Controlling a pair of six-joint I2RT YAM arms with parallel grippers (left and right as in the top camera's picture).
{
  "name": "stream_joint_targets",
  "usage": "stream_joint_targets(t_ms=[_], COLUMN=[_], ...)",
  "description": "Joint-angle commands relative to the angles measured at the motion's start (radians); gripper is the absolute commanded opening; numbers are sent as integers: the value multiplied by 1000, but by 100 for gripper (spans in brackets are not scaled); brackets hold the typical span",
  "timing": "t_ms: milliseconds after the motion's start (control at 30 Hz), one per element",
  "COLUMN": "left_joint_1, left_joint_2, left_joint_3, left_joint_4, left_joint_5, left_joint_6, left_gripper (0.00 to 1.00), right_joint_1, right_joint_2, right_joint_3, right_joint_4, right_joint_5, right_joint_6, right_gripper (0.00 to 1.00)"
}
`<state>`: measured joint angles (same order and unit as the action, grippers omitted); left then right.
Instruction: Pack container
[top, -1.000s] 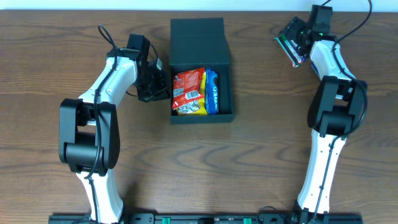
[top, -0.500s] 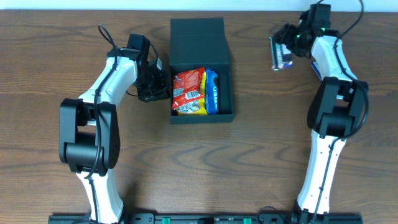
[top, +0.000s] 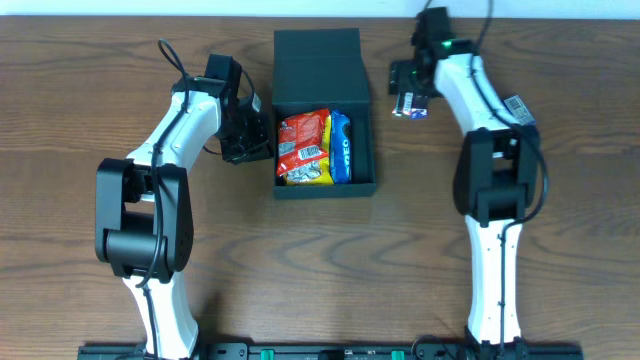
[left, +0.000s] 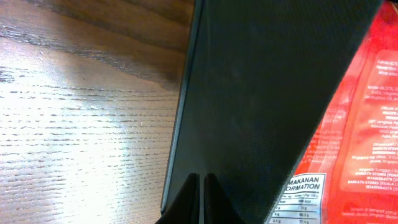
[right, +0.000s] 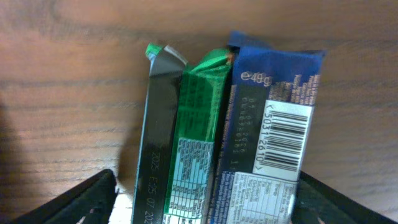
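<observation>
The dark teal container (top: 372, 150) stands open at the table's middle, its lid (top: 318, 65) laid back behind it. A red snack packet (top: 303, 145) and a blue Oreo packet (top: 341, 148) lie inside. My left gripper (top: 255, 135) is shut, its tips at the container's left wall; the left wrist view shows the closed fingers (left: 200, 180) against the wall (left: 261, 93), with the red packet (left: 367, 124) beyond. My right gripper (top: 410, 98) holds two packets just right of the lid; the right wrist view shows a green one (right: 199, 124) and a blue one (right: 273, 124) between the fingers (right: 211, 208).
The wooden table (top: 420, 250) runs all round the container. Its back edge lies just behind the lid. Both arm bases stand at the front edge.
My right arm has swung left from the far right corner toward the container, carrying the packets. The left arm and the container have not moved.
</observation>
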<state>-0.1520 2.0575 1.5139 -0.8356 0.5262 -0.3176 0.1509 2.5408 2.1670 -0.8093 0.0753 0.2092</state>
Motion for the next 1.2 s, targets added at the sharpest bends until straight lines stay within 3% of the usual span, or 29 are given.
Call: stream_joint_targets(t_ms=[0, 200, 533, 733, 1167], left_joint_1=[-4, -4, -4, -4, -4], left_joint_2=[15, 15, 15, 15, 15], left_joint_3=[-5, -5, -5, -5, -5], left_joint_4=[-2, -6, -4, 2, 2], left_joint_5=[-5, -5, -5, -5, -5], left_joint_6=[3, 3, 3, 3, 7], left_gripper=[6, 6, 6, 6, 6], right_joint_1=[51, 77, 63, 62, 62], right_joint_2=[40, 40, -1, -72, -216], right_joint_3=[-26, -26, -26, -26, -26], right_joint_4=[-13, -33, -94, -81, -82], right_joint_5=[139, 138, 138, 138, 138], right_joint_6=[-5, 23, 23, 22, 21], right_gripper=[89, 78, 71, 59, 65])
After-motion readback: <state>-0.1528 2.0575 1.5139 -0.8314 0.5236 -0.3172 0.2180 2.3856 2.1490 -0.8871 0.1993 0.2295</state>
